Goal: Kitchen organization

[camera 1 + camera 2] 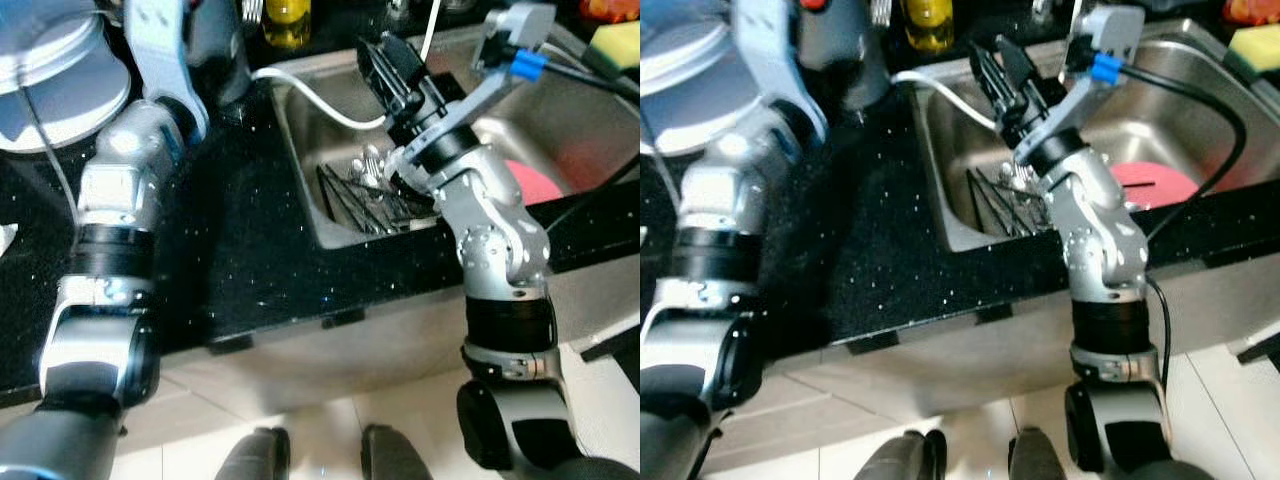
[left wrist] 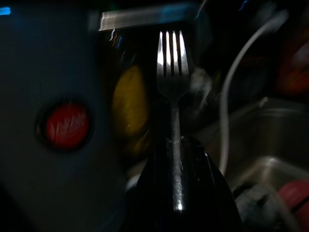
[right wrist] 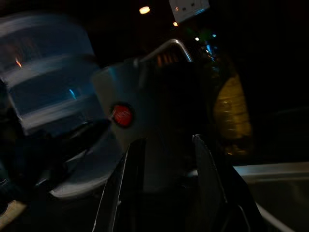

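Left tool [image 2: 176,193] grips a fork [image 2: 172,72], tines outward along its fingers; right tool [image 3: 161,159] seemingly open.

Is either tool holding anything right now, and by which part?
The left tool holds a fork by its handle, tines pointing away from the wrist. The right tool, above the sink, is open and holds nothing.

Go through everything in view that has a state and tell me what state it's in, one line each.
Fork: held roughly level in the left end effector, tines outward.
Right end effector: open, empty, above the sink.
Sink: holds chopsticks, cutlery and a pink plate.
Chopsticks: lying loose in the sink, cutlery beside them.
Pink plate: lying flat in the sink.
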Controlling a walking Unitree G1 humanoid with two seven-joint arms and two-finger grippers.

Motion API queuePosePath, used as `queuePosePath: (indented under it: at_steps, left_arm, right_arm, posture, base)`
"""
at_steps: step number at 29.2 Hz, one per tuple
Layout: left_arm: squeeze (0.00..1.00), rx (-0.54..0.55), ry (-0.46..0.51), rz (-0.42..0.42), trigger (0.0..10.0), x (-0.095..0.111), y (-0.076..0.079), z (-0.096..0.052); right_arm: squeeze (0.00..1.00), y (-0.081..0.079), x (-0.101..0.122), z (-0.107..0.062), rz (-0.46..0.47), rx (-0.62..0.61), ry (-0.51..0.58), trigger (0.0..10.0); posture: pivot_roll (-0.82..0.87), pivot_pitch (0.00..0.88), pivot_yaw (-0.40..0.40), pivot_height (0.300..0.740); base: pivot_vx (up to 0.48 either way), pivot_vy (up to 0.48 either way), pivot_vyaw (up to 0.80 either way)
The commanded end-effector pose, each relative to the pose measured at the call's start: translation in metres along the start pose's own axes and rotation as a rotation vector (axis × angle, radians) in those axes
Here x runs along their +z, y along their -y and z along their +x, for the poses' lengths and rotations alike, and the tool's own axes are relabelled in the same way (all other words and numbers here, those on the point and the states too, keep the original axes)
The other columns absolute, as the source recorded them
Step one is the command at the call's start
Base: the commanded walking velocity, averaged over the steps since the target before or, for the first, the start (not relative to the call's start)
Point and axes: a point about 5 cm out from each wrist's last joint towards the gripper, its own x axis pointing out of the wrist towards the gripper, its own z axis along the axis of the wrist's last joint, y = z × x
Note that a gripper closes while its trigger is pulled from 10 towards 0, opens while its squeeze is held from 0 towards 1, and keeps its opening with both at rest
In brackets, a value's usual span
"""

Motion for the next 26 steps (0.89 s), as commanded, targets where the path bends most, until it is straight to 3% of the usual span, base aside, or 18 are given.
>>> queuePosePath:
  at_steps: [1,5,6,7,8,13,17,19,20,21,22,26]
  left_arm:
    - [0.00,-0.070,0.001,-0.022,10.0,0.001,0.009,-0.011]
    - [0.00,-0.124,0.002,-0.031,10.0,0.000,0.020,-0.017]
    - [0.00,-0.178,0.018,-0.061,10.0,0.000,0.032,-0.021]
    - [0.00,-0.194,0.025,-0.067,10.0,0.001,0.037,-0.023]
    - [0.00,-0.212,0.031,-0.078,10.0,0.001,0.041,-0.024]
    - [0.00,-0.248,0.033,-0.091,10.0,0.001,0.052,-0.024]
    - [0.00,-0.296,0.051,-0.143,10.0,0.006,0.065,-0.025]
    - [0.00,-0.307,0.051,-0.151,10.0,0.007,0.067,-0.025]
    - [0.00,-0.313,0.038,-0.153,10.0,0.005,0.070,-0.026]
    - [0.00,-0.313,0.035,-0.153,10.0,0.005,0.070,-0.026]
    - [0.00,-0.325,0.035,-0.169,10.0,0.004,0.074,-0.026]
    - [0.00,-0.367,0.037,-0.206,10.0,0.004,0.082,-0.028]
  right_arm:
    - [0.00,-0.005,0.010,0.002,0.073,0.026,0.048,10.0]
    - [0.00,-0.006,0.013,0.003,0.120,0.040,0.066,10.0]
    - [0.00,-0.008,0.013,0.003,0.157,0.063,0.069,10.0]
    - [0.13,-0.010,0.013,0.004,0.170,0.077,0.070,10.0]
    - [1.00,-0.012,0.013,0.004,0.191,0.096,0.071,10.0]
    - [1.00,-0.020,0.011,0.005,0.261,0.144,0.061,10.0]
    - [1.00,-0.027,0.003,0.005,0.371,0.178,0.021,10.0]
    - [1.00,-0.028,0.001,0.005,0.372,0.170,0.006,10.0]
    - [0.91,-0.028,-0.002,0.006,0.372,0.157,-0.008,10.0]
    - [0.91,-0.028,-0.003,0.006,0.373,0.155,-0.010,10.0]
    - [0.00,-0.029,-0.003,0.006,0.382,0.158,-0.014,10.0]
    - [0.00,-0.031,-0.006,0.007,0.398,0.157,-0.026,10.0]
  posture:
    - [-0.03,0.118,0.075,0.740]
    - [-0.03,0.114,0.072,0.740]
    - [-0.02,0.110,0.069,0.740]
    - [-0.02,0.110,0.069,0.740]
    - [-0.02,0.110,0.067,0.740]
    - [-0.02,0.109,0.065,0.740]
    - [-0.02,0.113,0.063,0.740]
    - [-0.02,0.113,0.065,0.740]
    - [-0.02,0.114,0.066,0.740]
    - [-0.02,0.114,0.066,0.740]
    - [-0.02,0.115,0.068,0.740]
    - [-0.02,0.115,0.067,0.740]
  base:
    - [0.000,0.000,0.00]
    - [0.000,0.000,0.00]
    - [0.000,0.000,0.00]
    - [0.000,0.000,0.00]
    - [0.000,0.000,0.00]
    - [0.000,0.000,0.00]
    - [0.000,0.000,0.00]
    - [0.000,0.000,0.00]
    - [0.000,0.000,0.00]
    - [0.000,0.000,0.00]
    - [0.000,0.000,0.00]
    - [0.000,0.000,0.00]
